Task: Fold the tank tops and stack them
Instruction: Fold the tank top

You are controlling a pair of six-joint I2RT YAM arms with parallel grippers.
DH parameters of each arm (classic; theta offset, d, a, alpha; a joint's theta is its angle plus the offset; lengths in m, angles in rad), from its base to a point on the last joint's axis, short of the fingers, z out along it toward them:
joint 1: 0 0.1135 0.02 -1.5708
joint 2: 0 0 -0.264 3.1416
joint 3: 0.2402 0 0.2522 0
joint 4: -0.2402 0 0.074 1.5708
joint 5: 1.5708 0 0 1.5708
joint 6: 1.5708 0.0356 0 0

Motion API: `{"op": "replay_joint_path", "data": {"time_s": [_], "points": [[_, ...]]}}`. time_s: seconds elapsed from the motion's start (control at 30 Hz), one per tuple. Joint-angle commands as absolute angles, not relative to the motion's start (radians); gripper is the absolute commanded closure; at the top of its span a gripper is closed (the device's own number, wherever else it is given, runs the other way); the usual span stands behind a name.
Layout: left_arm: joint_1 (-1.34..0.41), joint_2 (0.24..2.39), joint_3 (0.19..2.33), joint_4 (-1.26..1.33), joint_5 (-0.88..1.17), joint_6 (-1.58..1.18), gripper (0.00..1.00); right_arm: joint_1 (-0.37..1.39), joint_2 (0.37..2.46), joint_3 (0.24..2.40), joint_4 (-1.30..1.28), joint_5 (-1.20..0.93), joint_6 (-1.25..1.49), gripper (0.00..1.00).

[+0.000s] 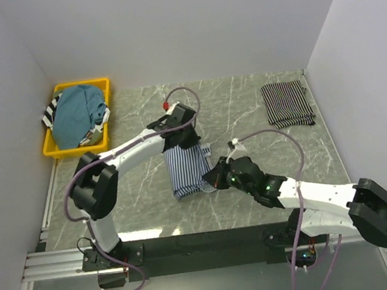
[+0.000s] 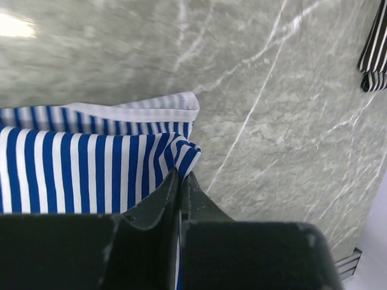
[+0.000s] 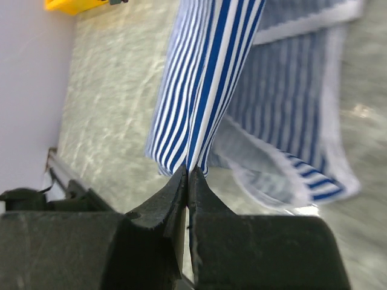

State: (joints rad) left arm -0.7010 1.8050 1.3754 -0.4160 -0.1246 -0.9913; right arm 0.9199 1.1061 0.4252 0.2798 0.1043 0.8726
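Both arms pinch the blue-and-white striped tank top [image 1: 182,168] at the middle of the bench [image 1: 245,107].
The left fingers [image 2: 158,202] are clenched on its far edge, the right fingers [image 3: 162,208] on its near right corner; a folded black striped tank top [image 1: 287,103] lies far right.

left fingers [image 2: 156,204] pinched shut, right fingers [image 3: 162,204] likewise

A yellow plastic bin [image 1: 75,151] sits at the marble table's [image 1: 245,104] far-left corner.
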Motion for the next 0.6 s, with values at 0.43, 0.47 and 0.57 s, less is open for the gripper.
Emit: {"op": "replay_joint_path", "data": {"time_s": [0.43, 0.47, 0.57], "points": [[-0.759, 1.957, 1.508, -0.133, -0.115, -0.963, 0.55, 0.873, 0.865, 0.262, 0.01, 0.23, 0.992, 0.57], [-0.759, 1.935, 1.506, -0.13, -0.107, -0.953, 0.51, 0.873, 0.845, 0.276, -0.014, 0.244, 0.992, 0.51], [-0.758, 1.863, 1.482, -0.121, -0.13, -0.925, 0.47, 0.871, 0.787, 0.31, -0.115, 0.291, 1.0, 0.45]]}}
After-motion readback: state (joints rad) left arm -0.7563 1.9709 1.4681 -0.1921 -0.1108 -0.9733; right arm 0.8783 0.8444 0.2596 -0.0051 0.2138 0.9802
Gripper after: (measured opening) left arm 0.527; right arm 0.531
